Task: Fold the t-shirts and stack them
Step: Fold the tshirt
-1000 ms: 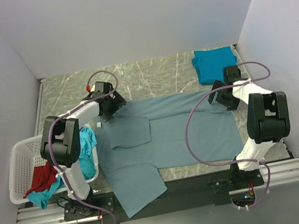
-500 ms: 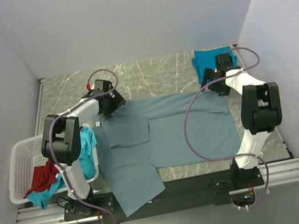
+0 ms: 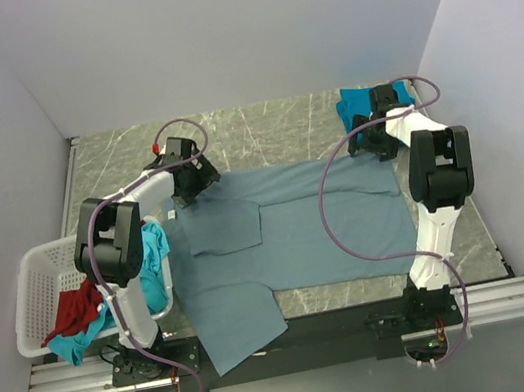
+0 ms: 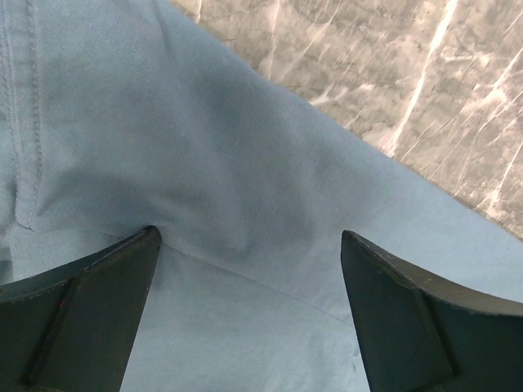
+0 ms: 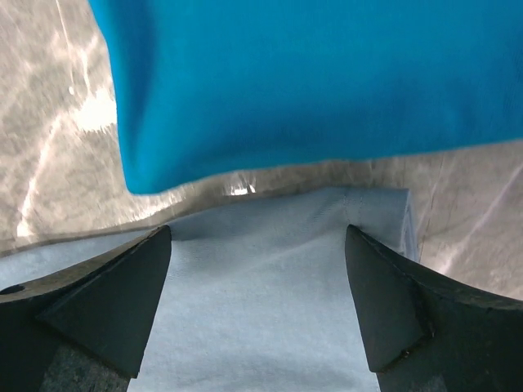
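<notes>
A large grey-blue t-shirt (image 3: 299, 235) lies spread flat on the marble table, one sleeve hanging over the near edge. My left gripper (image 3: 191, 182) hovers open over its far left corner; in the left wrist view the left gripper (image 4: 249, 235) straddles the grey-blue cloth (image 4: 204, 147) and a seam, holding nothing. My right gripper (image 3: 373, 132) is open over the far right corner. In the right wrist view the right gripper (image 5: 257, 232) brackets the shirt's hem (image 5: 261, 310), just short of a folded teal-blue t-shirt (image 5: 310, 82), which lies at the back right (image 3: 360, 108).
A white lattice basket (image 3: 29, 288) sits at the left edge with a red shirt (image 3: 77, 308) and a turquoise shirt (image 3: 155, 250) spilling from it. Grey walls close in the table on three sides. Bare marble (image 3: 262, 135) shows beyond the spread shirt.
My right gripper has moved toward the back, from the shirt's right edge to its far right corner beside the teal-blue shirt. The left gripper has barely shifted. Both stayed open.
</notes>
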`<state>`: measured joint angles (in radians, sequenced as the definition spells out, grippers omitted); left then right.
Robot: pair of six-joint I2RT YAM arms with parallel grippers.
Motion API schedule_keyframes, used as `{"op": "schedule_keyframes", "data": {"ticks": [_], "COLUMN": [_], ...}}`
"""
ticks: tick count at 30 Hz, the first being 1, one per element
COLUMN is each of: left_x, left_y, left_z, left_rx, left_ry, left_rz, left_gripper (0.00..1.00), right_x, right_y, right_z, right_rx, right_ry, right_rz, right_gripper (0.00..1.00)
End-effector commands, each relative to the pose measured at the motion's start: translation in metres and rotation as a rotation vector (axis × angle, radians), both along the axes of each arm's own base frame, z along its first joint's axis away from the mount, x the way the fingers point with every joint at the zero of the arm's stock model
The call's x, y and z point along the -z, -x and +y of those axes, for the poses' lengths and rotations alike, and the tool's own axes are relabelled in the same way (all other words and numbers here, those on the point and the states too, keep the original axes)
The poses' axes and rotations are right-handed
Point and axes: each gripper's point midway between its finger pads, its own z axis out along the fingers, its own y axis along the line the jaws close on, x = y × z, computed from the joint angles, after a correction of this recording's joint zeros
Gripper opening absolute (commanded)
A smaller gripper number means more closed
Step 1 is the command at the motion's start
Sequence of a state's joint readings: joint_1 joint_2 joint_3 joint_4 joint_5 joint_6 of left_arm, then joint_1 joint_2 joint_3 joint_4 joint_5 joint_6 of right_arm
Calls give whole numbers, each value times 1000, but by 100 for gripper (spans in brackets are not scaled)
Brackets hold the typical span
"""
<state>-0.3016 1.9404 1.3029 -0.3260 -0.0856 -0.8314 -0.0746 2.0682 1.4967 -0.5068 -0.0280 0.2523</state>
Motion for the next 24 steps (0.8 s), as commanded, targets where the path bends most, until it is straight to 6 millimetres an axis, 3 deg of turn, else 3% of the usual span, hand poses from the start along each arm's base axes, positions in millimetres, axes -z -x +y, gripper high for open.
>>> {"op": "schedule_keyframes", "data": {"ticks": [1,6,10,14,15,16,17,18,19,23,24], "left_x": [16,8,-20,-58,-77,-81,-87,-104,-102,-102,-100], "left_y": [0,-5,-13,-8,-3,4,12,22,34,90,112], "left_z": [12,12,9,3,-2,-4,-6,-14,-14,-25,-32], "left_rx": [-13,-16,-12,5,11,15,14,19,23,61,86], "left_ry": [-49,-60,-46,-33,-40,-51,-62,-53,-60,-55,-45], "left_rz": [35,16,-44,-105,-147,-152,-159,-193,-184,-152,-141], "left_gripper": [99,99,100,100,99,100,99,99,100,99,99], "right_x": [14,8,-15,-68,-78,-77,-101,-107,-118,-130,-117], "right_y": [1,-8,-10,-2,1,10,15,22,35,73,88], "right_z": [-5,-8,-7,-5,-4,-2,-1,1,3,8,9], "right_rx": [-12,-19,-21,4,11,17,49,63,91,163,183], "right_ry": [18,33,32,27,24,19,6,-2,-18,-66,-74], "right_rz": [51,34,-6,-118,-141,-148,-207,-222,-258,-342,-319], "right_gripper": [93,93,93,93,93,94,94,94,94,94,94]}}
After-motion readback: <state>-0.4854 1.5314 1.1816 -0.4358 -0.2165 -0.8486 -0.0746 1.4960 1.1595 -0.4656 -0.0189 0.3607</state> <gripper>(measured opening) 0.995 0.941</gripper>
